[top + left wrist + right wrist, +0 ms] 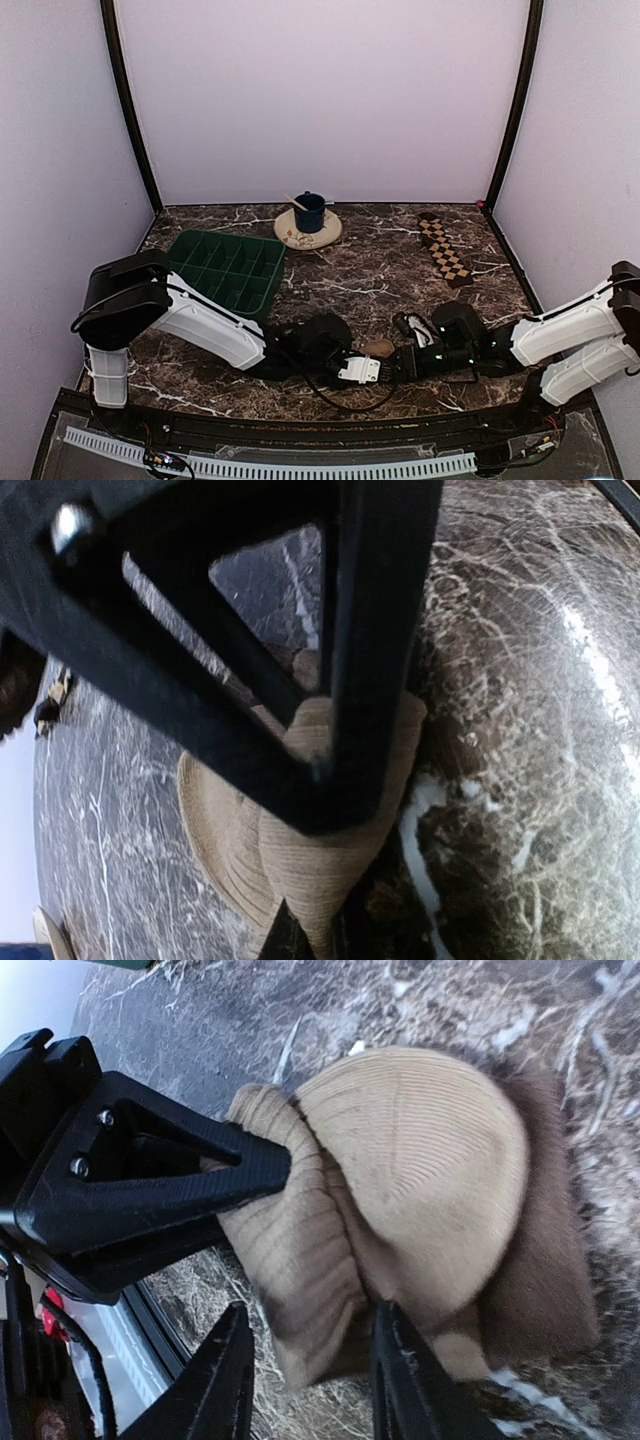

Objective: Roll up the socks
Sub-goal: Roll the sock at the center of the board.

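Note:
The tan-brown sock point(378, 349) lies as a rolled bundle on the marble table near the front, between my two grippers. My left gripper point(362, 370) is shut on a fold of that sock point(300, 870); its black finger point(150, 1190) shows in the right wrist view, pinching the bundle's ribbed edge. My right gripper point(310, 1360) is open, and the lower edge of the tan sock point(420, 1170) hangs between its spread fingers. One of its fingers point(370, 630) crosses the left wrist view. The checkered sock point(443, 248) lies flat as a long strip at the back right.
A green compartment tray point(228, 268) sits at the back left, close to the left arm. A blue cup point(309, 212) stands on a round plate point(325, 236) at the back centre. Walls close in the table on three sides.

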### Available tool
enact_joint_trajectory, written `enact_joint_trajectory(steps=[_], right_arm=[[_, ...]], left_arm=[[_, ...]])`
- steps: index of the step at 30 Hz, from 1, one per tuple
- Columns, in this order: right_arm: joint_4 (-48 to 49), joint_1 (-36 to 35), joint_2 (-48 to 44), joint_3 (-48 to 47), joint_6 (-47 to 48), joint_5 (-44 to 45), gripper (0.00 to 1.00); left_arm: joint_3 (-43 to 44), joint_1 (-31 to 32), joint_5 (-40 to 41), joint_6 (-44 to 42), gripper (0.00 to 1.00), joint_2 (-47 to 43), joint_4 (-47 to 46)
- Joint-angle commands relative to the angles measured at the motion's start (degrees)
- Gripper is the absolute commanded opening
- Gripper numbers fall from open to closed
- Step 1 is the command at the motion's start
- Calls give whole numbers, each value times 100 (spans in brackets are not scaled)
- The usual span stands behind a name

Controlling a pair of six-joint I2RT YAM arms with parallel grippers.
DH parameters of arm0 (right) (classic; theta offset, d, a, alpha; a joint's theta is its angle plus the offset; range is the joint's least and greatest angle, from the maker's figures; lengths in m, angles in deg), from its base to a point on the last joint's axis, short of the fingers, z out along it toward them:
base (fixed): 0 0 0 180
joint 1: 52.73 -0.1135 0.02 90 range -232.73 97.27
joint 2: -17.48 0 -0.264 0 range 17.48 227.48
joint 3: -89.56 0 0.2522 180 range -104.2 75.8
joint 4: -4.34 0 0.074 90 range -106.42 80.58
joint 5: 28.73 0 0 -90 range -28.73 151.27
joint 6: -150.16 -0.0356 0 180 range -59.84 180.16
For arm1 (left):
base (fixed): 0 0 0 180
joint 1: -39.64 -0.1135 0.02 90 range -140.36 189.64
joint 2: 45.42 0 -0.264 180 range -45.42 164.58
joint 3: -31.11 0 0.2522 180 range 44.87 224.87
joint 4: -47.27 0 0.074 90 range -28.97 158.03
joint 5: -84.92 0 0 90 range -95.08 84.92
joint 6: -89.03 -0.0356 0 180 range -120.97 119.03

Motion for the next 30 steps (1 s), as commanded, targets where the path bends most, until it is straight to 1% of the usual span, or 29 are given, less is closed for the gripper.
enact_joint_trajectory(steps=[1, 8, 12, 16, 21, 26, 30], right_arm=[[-497, 29, -318, -210, 264, 435, 39], [-743, 37, -608, -241, 429, 817, 40], [-1012, 38, -715, -290, 579, 1047, 40], [-1276, 29, -827, -286, 682, 1310, 40], [-1550, -80, -1013, -191, 764, 1720, 40], [-1765, -372, -1082, -148, 845, 2188, 40], [-1945, -668, -1049, -174, 841, 2621, 40]], left_arm=[[-116, -71, 306, 545, 0, -77, 1582], [10, -1, 614, 1095, 0, -249, 2515], [302, 60, 512, 1184, 0, -255, 3221], [918, 64, 95, 1192, 0, -95, 4204], [2177, 61, -620, 1229, 0, 523, 5751], [3123, -1, -1571, 1430, 0, 996, 6674], [3756, -81, -1981, 1544, 0, 1418, 7267]])
